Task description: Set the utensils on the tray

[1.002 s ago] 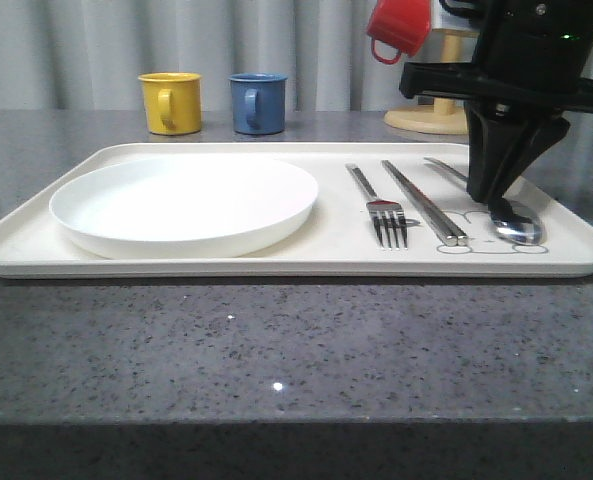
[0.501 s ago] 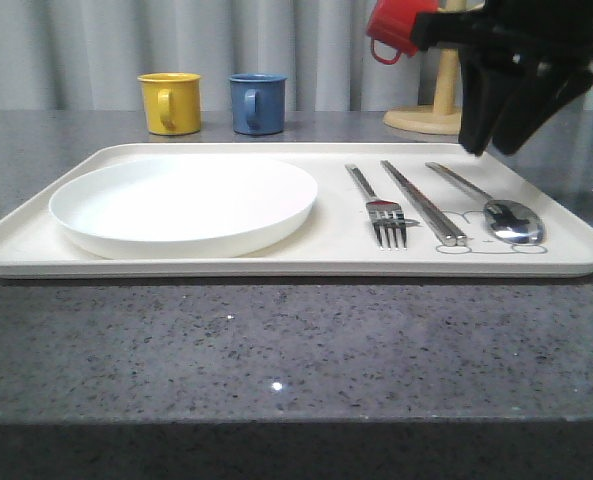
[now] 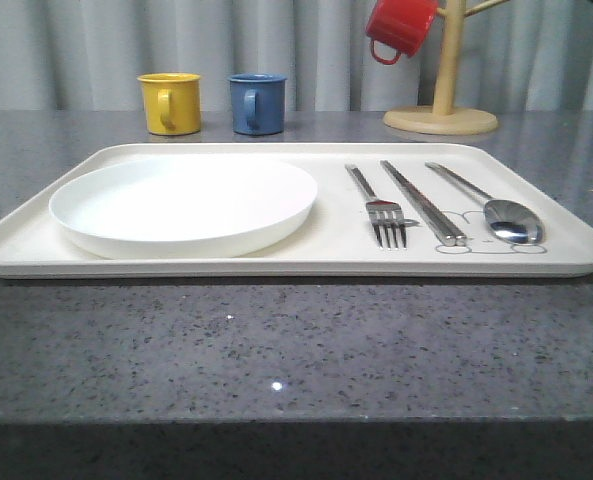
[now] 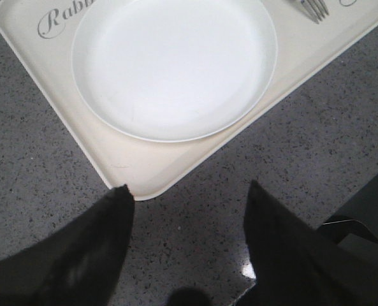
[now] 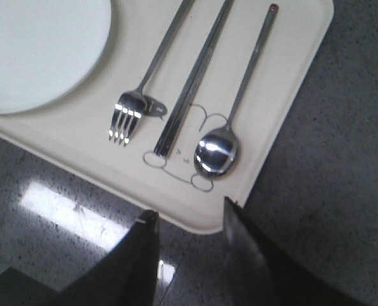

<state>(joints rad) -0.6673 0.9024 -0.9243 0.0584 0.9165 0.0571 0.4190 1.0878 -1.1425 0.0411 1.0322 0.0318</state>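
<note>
The right gripper (image 5: 187,220) hangs released and empty above the surface (image 5: 341,127), just off the near edge of the tray (image 5: 290,95). The spoon (image 5: 230,121) lies nearest it, bowl toward the gripper and handle running away. Just beside it lie the chopsticks (image 5: 192,89) and then the fork (image 5: 144,80), tines toward the gripper. All three long axes run roughly parallel, front to back across the tray. The right arm is clearly the nearer one to them.

The left gripper (image 4: 189,210) is also open and holds nothing. It hovers over the surface off the tray's near corner, by the plate (image 4: 176,64); the fork tips peek in at the frame edge.

In the front view, fork (image 3: 381,210), chopsticks (image 3: 423,202) and spoon (image 3: 491,205) rest flat on the tray's right half, apart from each other, as far as this low angle shows. The task looks done, so no further pick seems needed.
</note>
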